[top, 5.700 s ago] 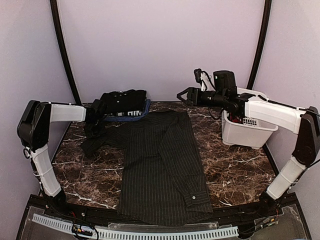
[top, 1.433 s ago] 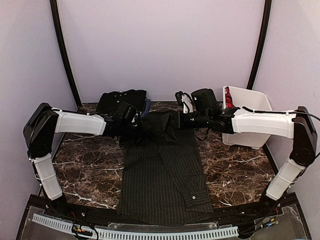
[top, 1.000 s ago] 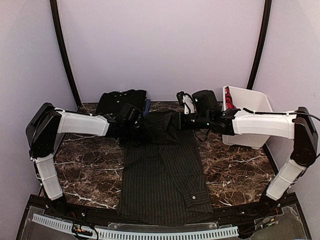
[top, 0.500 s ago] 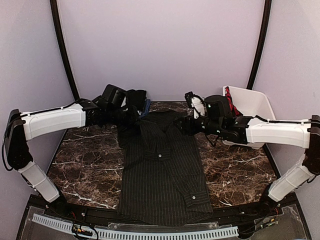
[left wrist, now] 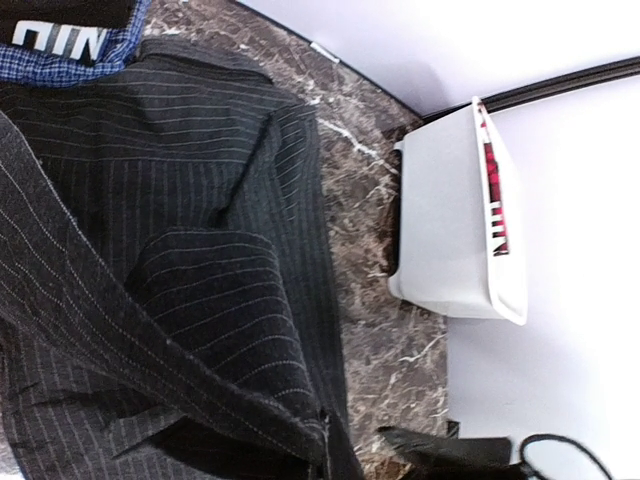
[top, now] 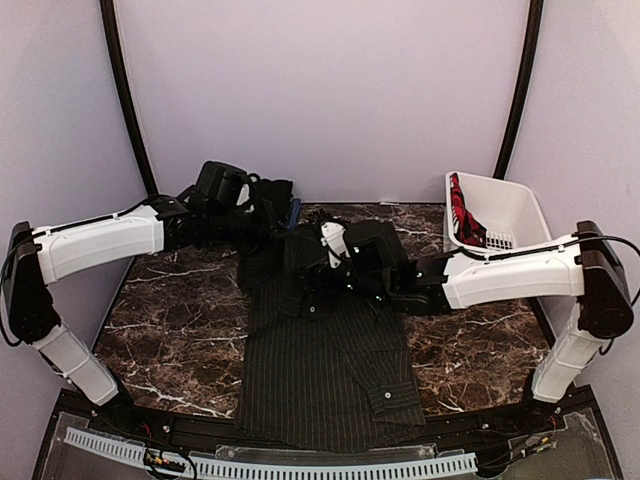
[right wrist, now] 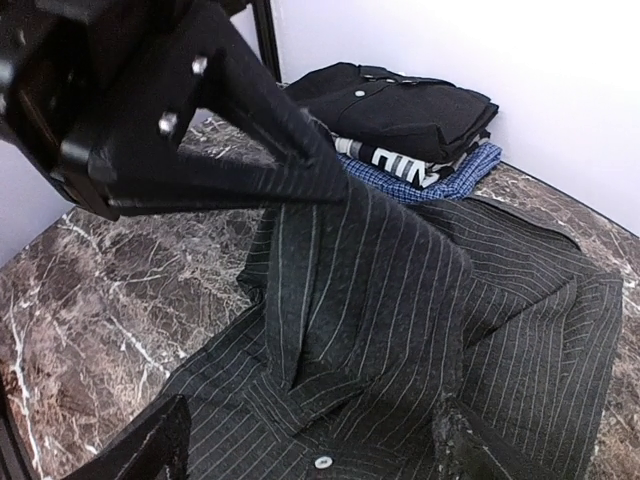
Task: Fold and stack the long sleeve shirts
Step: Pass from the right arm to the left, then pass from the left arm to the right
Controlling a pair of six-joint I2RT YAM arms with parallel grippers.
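With the left hand (right wrist: 318, 186) clamped on the sleeve (right wrist: 370, 260) of the pinstriped shirt (top: 320, 370), which lies flat along the worktop (top: 170, 330), draw the sleeve straight across the body and reach for the raised sleeve with the right hand (right wrist: 310, 450), whose fingers stand apart.

1. A dark marble table (top: 170, 330) with white veins fills the lower half of the top view.
2. A black pinstriped shirt (top: 320, 370) lies lengthwise down its centre.
3. A stack of folded shirts (right wrist: 405, 120) sits just left of upper centre.
4. A white basket (top: 512, 208) stands at the right.
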